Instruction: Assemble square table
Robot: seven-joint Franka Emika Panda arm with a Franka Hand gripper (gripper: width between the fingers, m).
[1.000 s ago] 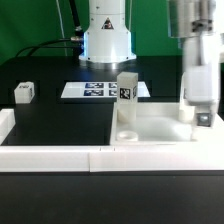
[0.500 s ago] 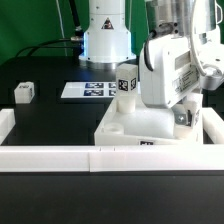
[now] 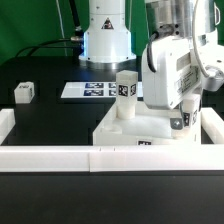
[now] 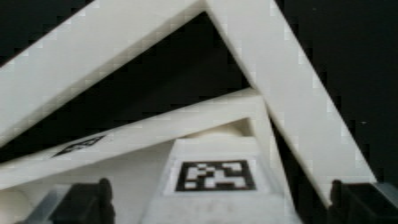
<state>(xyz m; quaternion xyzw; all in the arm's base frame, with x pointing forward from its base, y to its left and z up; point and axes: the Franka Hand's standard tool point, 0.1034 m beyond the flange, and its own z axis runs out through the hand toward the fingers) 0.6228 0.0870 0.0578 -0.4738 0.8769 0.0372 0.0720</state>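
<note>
— While the exterior view half a second before had the square table top turned with a corner toward the camera, did anything differ?
— Little had. The top lay at the same skewed angle against the white border wall, and one leg stood upright on it at the exterior view's left, tag facing forward. A full second earlier the top had sat squarer and the arm had stood farther to the right.
— And the gripper?
— The gripper sat low over the top's right part; from there nobody could tell its jaws. A loose leg lay well apart on the black table, and the marker board lay behind.
— The wrist view?
— There the dark fingertips stood spread wide, either side of a tagged leg, not touching it. White border walls and the top's rim met behind.
</note>
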